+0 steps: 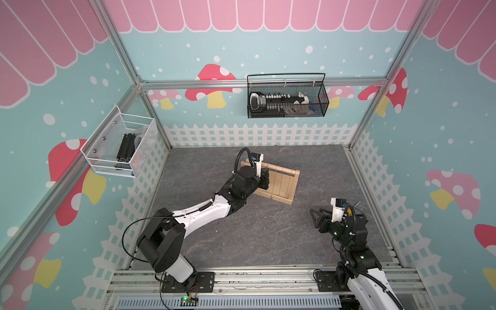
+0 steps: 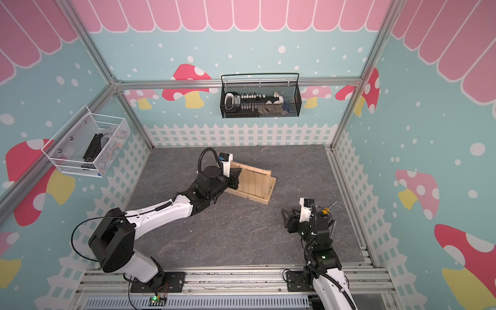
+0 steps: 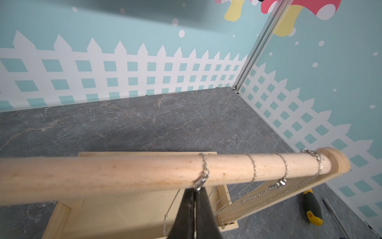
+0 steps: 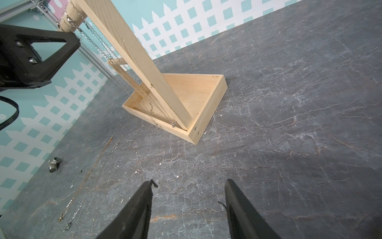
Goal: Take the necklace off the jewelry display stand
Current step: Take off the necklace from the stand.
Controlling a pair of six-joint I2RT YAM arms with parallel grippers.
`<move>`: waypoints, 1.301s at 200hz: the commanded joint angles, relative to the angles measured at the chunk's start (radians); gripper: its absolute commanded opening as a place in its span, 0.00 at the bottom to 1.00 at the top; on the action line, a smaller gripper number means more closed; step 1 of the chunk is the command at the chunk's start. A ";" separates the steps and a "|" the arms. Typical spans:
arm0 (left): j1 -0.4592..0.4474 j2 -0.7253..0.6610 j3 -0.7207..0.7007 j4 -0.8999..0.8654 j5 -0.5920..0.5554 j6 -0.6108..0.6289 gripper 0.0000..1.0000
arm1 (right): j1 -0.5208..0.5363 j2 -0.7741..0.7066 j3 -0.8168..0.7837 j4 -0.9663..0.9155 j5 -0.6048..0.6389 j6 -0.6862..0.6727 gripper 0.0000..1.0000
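Observation:
The jewelry display stand of pale wood stands mid-table, and its dowel rail carries several silver chains. My left gripper is just under the rail near its middle, shut on the necklace that loops over the dowel; the clasp sits at the fingertips. My right gripper hangs open over bare table to the right front of the stand, with nothing between its fingers.
Two loose chains and a small metal fitting lie on the table in front of the stand. A yellow-black screwdriver lies near the right wall. A black mesh basket and a white one hang on the walls.

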State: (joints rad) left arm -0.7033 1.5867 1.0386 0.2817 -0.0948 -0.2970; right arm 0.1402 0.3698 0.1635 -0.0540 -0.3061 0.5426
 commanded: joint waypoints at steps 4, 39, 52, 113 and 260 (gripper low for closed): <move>-0.002 -0.031 0.023 -0.034 -0.020 0.025 0.00 | 0.007 -0.016 -0.015 -0.004 -0.004 -0.003 0.58; -0.002 -0.084 0.023 -0.092 -0.062 0.063 0.00 | 0.007 -0.025 -0.015 -0.008 -0.005 -0.001 0.58; -0.002 -0.094 0.043 -0.141 -0.095 0.093 0.00 | 0.008 -0.028 -0.016 -0.010 -0.005 -0.001 0.58; 0.036 -0.076 0.146 -0.316 -0.337 0.187 0.00 | 0.008 -0.037 -0.014 -0.020 0.001 -0.001 0.58; 0.165 -0.311 0.007 -0.406 -0.260 0.051 0.00 | 0.008 -0.050 -0.014 -0.031 0.004 -0.001 0.59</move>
State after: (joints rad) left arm -0.5385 1.3525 1.0992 -0.0982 -0.4362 -0.2016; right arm 0.1402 0.3294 0.1566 -0.0849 -0.3061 0.5426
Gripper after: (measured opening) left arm 0.049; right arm 0.587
